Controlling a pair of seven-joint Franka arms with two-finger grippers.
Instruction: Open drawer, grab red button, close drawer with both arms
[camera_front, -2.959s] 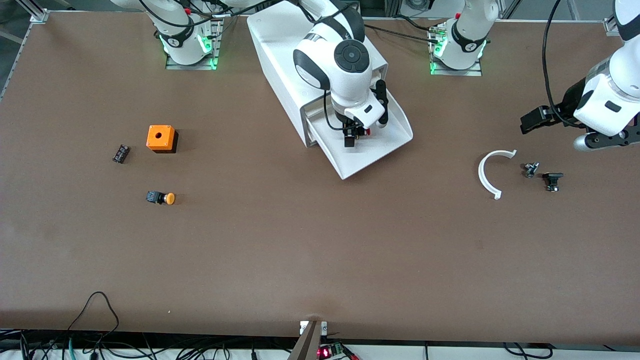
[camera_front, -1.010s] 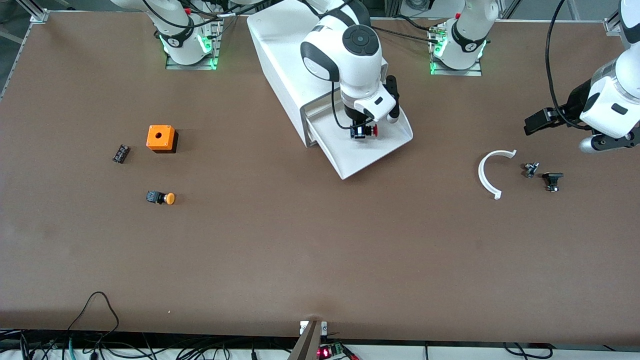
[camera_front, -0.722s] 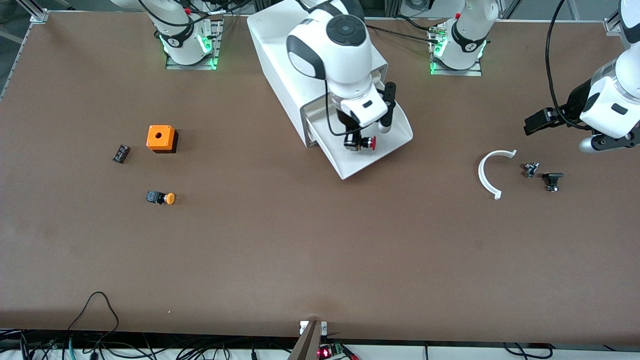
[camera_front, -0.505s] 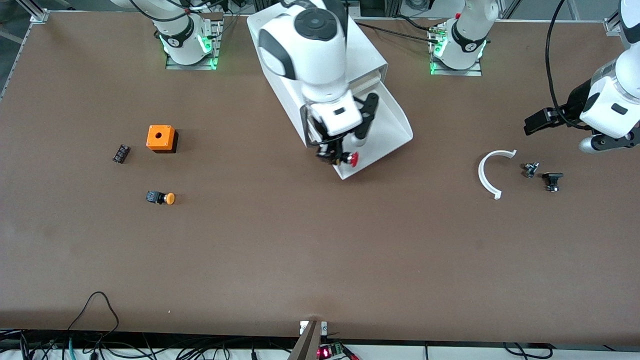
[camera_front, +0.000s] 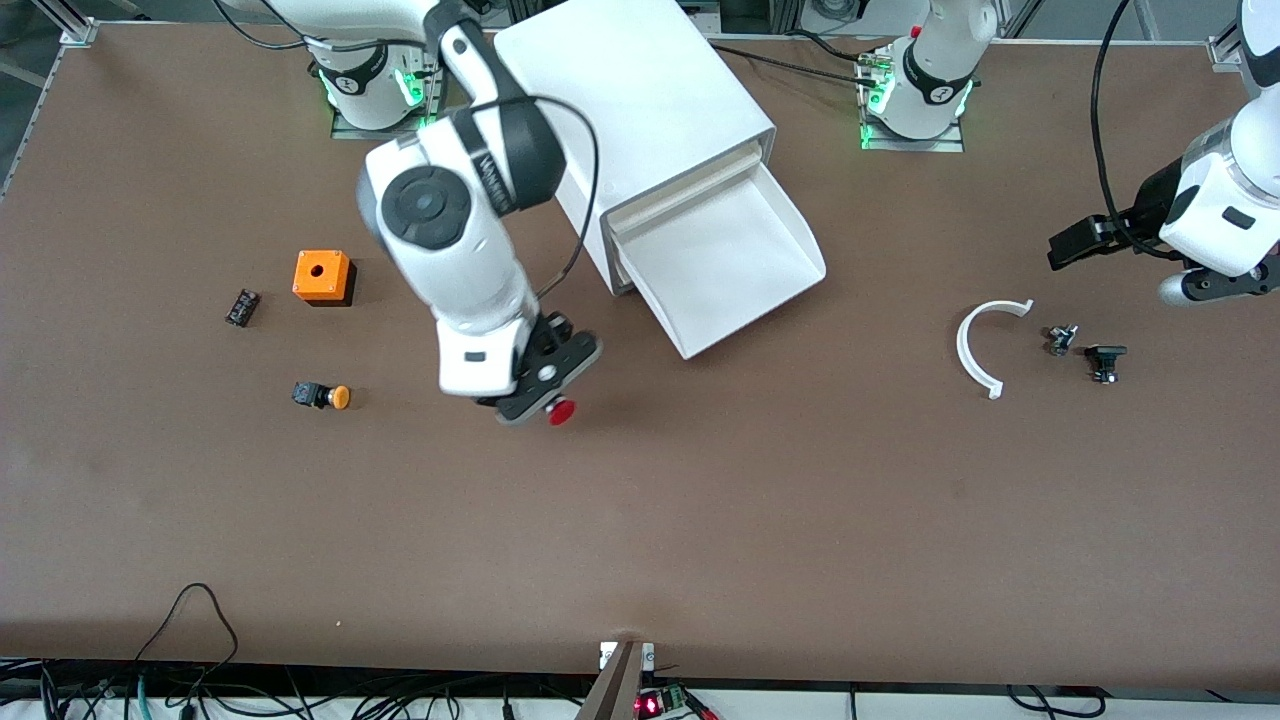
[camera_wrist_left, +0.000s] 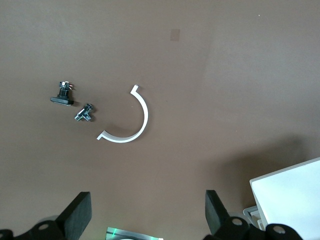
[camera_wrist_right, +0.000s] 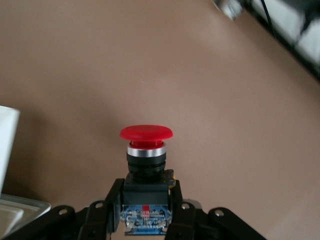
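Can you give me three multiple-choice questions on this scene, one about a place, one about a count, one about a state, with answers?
1. Where is the red button?
A. in the right gripper
B. in the drawer
C. on the orange box

2. How many orange-capped buttons lie on the table?
A. none
B. one
C. three

3. The drawer is:
A. shut
B. removed
C. pulled out

Answers: 1 A, its fingers clamp the black body. 2 B, just one shows, nearer the front camera than the orange box. 3 C, its tray juts from the cabinet.

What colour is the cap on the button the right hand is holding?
Red, above a silver ring; the button shows best in the right wrist view.
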